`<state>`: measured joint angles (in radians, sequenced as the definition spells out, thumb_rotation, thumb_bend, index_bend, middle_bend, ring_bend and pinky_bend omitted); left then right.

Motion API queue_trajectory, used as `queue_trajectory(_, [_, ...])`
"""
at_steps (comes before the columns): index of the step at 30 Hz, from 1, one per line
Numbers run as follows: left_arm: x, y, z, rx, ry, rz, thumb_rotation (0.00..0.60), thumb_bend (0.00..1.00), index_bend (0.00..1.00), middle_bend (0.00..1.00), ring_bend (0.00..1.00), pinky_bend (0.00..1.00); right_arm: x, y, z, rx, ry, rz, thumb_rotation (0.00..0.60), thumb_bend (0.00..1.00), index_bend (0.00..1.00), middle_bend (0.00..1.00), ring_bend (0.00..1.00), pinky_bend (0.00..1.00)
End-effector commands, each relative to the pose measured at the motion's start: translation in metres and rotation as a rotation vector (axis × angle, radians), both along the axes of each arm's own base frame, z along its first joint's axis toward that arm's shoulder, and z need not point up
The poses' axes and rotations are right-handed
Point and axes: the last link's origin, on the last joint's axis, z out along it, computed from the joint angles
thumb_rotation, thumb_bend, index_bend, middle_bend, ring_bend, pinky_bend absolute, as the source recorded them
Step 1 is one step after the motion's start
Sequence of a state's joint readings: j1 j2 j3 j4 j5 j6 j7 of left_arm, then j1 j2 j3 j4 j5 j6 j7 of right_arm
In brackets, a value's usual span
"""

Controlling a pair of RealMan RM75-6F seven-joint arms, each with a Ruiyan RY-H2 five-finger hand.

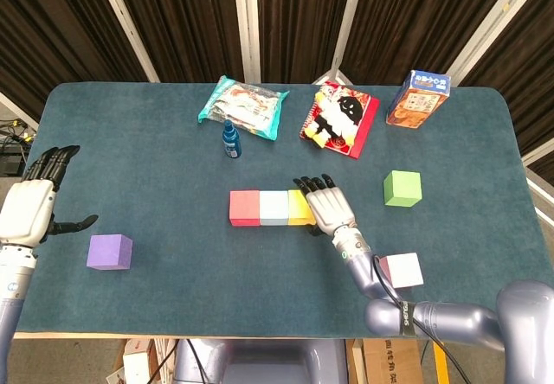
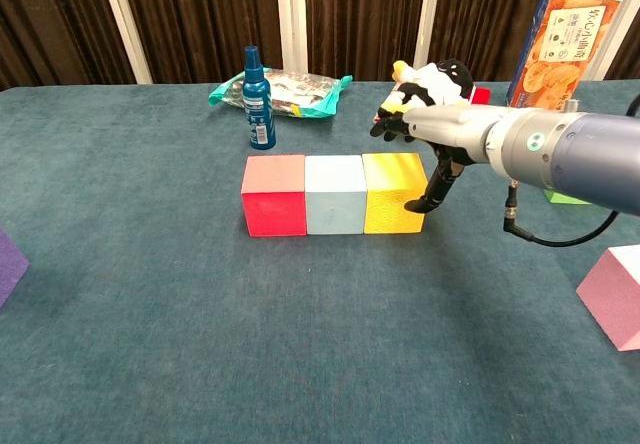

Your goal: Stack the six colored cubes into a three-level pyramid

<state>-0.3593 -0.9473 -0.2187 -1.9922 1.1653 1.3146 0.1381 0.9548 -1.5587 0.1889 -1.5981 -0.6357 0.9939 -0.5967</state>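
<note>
Three cubes are sitting in a row (image 1: 272, 208) just left of the right hand (image 1: 327, 206), whose fingers (image 2: 432, 189) are hanging spread, empty; the green cube (image 1: 402, 188) is lying to their right.

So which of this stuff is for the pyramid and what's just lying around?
For the job: red cube, pale blue cube, yellow cube, green cube, purple cube, pink cube.

Lying about: spray bottle, snack bag, plush toy, biscuit box.
</note>
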Motion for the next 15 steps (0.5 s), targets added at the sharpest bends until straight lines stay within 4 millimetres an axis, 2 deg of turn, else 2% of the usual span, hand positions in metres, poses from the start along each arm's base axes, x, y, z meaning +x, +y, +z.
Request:
queue_trajectory(1, [0.000,0.000,0.000,0.000,0.000,0.000,0.600,0.14,0.00,0.05,0.04,0.11,-0.001,0.003,0.004,-0.004,-0.005,-0.003,0.600,0.33,0.00,0.09,0.09,0.00])
queue_trajectory(15, [0.001,-0.003,0.001,-0.001,-0.008,-0.008,0.600,0.14,0.00,0.05,0.04,0.11,-0.013,0.027,0.021,-0.003,-0.006,-0.020,0.600,0.33,0.00,0.09,0.08,0.00])
